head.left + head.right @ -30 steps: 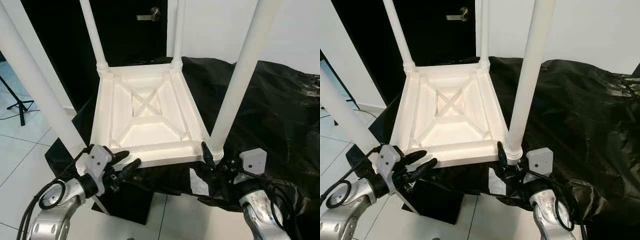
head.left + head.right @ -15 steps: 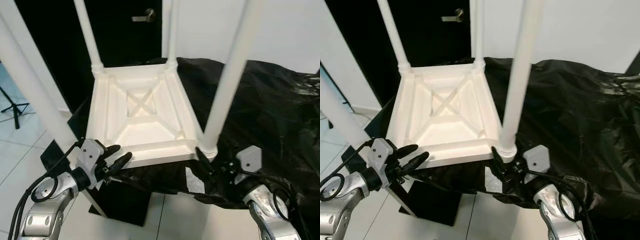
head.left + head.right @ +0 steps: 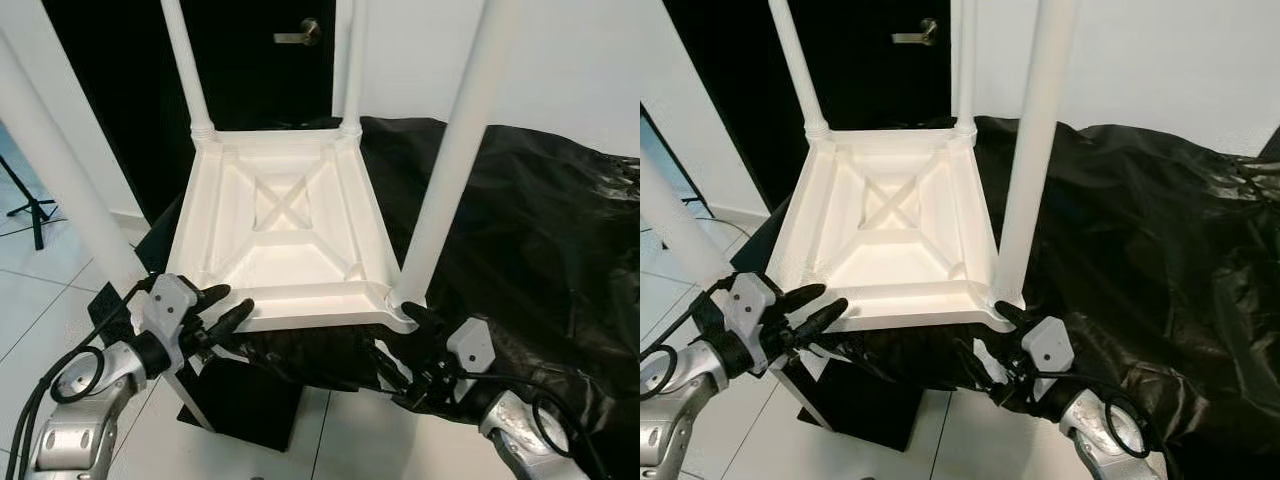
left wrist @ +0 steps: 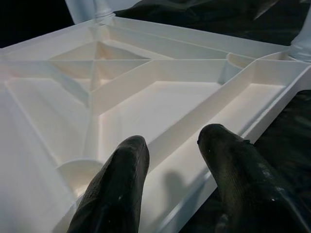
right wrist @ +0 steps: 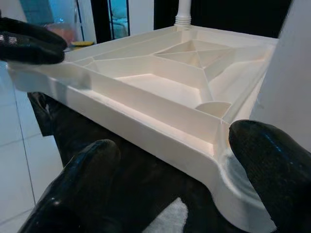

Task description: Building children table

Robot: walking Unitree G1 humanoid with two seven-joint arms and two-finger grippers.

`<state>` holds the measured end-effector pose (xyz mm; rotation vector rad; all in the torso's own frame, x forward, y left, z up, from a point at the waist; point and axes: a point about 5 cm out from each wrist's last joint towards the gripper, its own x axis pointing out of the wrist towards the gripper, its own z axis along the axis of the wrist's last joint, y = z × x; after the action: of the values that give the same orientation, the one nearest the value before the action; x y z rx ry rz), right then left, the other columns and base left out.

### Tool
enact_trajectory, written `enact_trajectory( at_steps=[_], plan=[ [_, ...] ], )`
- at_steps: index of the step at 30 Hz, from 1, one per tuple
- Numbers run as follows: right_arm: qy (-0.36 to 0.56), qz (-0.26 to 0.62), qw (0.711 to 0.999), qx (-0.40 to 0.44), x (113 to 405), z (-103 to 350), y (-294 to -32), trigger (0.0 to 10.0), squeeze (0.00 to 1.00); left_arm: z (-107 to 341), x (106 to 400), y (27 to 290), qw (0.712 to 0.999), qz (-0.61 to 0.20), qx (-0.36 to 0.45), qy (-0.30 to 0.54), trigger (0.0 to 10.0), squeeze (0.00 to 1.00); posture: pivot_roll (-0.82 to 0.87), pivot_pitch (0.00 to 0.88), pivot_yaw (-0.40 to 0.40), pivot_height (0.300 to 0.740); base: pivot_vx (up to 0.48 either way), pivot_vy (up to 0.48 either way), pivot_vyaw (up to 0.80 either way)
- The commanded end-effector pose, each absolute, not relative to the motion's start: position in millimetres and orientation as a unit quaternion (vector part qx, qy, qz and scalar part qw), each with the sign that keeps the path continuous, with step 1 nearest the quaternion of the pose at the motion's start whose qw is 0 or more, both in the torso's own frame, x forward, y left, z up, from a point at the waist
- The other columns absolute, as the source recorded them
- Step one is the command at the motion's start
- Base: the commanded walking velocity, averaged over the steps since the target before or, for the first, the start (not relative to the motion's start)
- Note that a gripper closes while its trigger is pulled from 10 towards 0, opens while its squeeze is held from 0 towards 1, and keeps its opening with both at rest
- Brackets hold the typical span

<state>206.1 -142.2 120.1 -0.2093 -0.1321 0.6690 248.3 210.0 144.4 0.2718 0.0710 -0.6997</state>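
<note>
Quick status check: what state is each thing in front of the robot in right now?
Children's table: upside down on the black sheet, four legs up.
Black plastic sheet: crumpled, draped over the support.
Door: shut, lever handle level.
Left end effector: open, at the table's near edge.
Right end effector: open, straddling the near right corner.

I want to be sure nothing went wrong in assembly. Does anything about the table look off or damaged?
No damage stands out. The white table lies upside down on the black plastic sheet, legs up, its near edge overhanging. The left gripper and right gripper are at its near corners.
</note>
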Motion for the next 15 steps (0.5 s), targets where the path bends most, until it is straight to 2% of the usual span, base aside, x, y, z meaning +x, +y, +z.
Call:
enact_trajectory(
  at_steps=[1,4,8,15],
  plan=[
    [-0.060,0.333,0.936,-0.098,206,120,-143,10.0,0.00,141,249,217,0.937,-0.316,0.140,0.042,10.0,0.00,0.06,0.000,-0.027,0.740,0.000,0.000,0.00],
    [-0.062,0.340,0.934,-0.095,214,121,-140,10.0,0.00,141,252,219,0.938,-0.312,0.142,0.042,10.0,0.00,0.06,0.000,-0.023,0.740,0.000,0.000,0.00],
    [-0.071,0.371,0.923,-0.078,243,126,-122,10.0,0.00,144,263,220,0.940,-0.307,0.147,0.036,10.0,0.00,0.07,0.000,-0.021,0.740,0.000,0.000,0.00],
    [-0.074,0.396,0.912,-0.068,259,124,-101,10.0,0.00,148,270,216,0.937,-0.313,0.156,0.025,10.0,0.00,0.08,0.000,-0.040,0.740,0.000,0.000,0.00]
  ],
)
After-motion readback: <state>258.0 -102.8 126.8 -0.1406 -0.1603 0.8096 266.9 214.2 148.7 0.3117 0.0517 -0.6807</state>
